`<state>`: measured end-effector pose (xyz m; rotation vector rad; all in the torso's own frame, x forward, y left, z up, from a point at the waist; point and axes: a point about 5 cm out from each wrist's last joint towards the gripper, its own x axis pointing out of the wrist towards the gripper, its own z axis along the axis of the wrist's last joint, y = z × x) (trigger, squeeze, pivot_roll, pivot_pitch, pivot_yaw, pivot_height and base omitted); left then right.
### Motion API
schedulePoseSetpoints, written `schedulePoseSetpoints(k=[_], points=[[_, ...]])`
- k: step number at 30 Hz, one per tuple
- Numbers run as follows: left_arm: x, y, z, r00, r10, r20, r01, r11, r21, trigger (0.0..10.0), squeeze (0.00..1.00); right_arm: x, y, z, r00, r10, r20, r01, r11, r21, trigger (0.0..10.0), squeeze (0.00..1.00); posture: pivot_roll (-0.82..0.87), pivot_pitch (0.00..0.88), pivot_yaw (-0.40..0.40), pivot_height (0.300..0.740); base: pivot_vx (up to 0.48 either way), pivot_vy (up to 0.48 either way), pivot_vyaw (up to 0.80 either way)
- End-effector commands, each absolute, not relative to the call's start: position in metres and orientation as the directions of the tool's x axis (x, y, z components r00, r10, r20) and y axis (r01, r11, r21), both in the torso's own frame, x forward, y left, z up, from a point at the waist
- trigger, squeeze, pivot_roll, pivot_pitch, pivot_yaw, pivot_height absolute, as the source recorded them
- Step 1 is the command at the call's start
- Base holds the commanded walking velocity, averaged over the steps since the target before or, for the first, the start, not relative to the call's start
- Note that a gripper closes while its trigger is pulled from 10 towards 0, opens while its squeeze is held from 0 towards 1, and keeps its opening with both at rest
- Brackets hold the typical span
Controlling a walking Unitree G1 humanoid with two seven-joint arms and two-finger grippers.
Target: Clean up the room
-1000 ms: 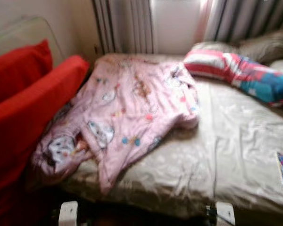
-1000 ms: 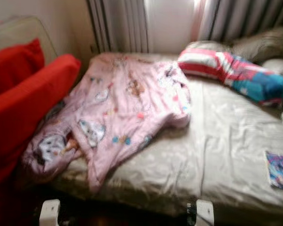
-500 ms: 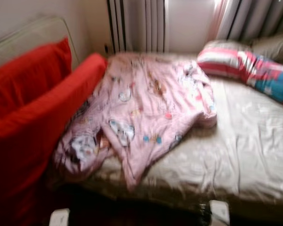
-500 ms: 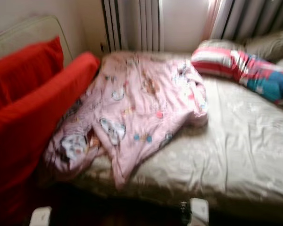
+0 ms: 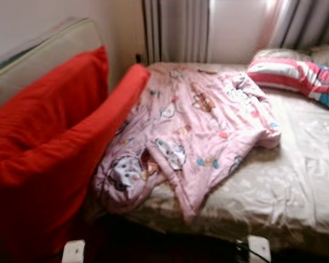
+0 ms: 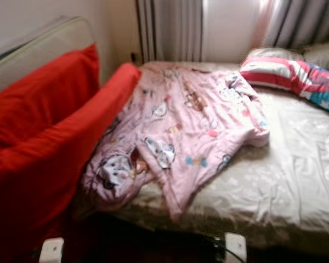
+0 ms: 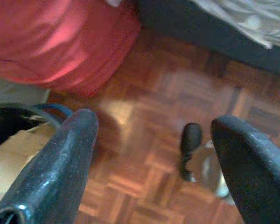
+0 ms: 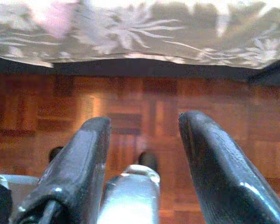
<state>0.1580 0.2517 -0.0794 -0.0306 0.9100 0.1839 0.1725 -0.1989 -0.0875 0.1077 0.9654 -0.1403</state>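
You have the pink blanket lying rumpled across the left part of the bed, one corner drooping over the near edge beside the red cushion. Both arms hang low over the wood floor, well apart from it. Your left gripper is spread wide and empty; your right gripper is parted and empty too, with the bed's floral sheet ahead of it.
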Motion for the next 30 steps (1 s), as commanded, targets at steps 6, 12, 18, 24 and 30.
schedulePoseSetpoints(k=[6,12,18,24,30], points=[[0.1578,0.2512,-0.0797,0.595,0.143,-0.791,-0.163,0.985,0.055,10.0,0.0,0.1699,-0.2092,-0.0869,0.554,-0.091,-0.827,0.176,0.984,0.009,10.0,0.0,0.01,0.0,0.049,0.74,0.0,0.051,0.0],[0.1564,0.2522,-0.0797,0.599,0.141,-0.788,-0.165,0.985,0.051,10.0,0.0,0.1715,-0.2097,-0.0861,0.559,-0.09,-0.825,0.175,0.984,0.011,10.0,0.0,0.01,0.0,0.048,0.74,0.0,0.0,0.0],[0.1565,0.2514,-0.0799,0.601,0.139,-0.787,-0.168,0.985,0.045,10.0,0.0,0.1732,-0.2092,-0.0854,0.561,-0.088,-0.823,0.173,0.985,0.012,10.0,0.0,0.02,0.0,0.049,0.74,0.0,0.0,0.0],[0.1566,0.2526,-0.0795,0.6,0.138,-0.788,-0.166,0.985,0.046,10.0,0.0,0.1745,-0.2069,-0.0853,0.561,-0.086,-0.823,0.171,0.985,0.013,10.0,0.0,0.01,0.0,0.051,0.74,0.0,0.0,0.0],[0.1591,0.2514,-0.0789,0.603,0.128,-0.788,-0.16,0.986,0.038,10.0,0.0,0.1728,-0.2039,-0.0866,0.557,-0.078,-0.827,0.153,0.988,0.01,10.0,0.0,0.01,0.0,0.053,0.74,0.0,0.0,0.0]])
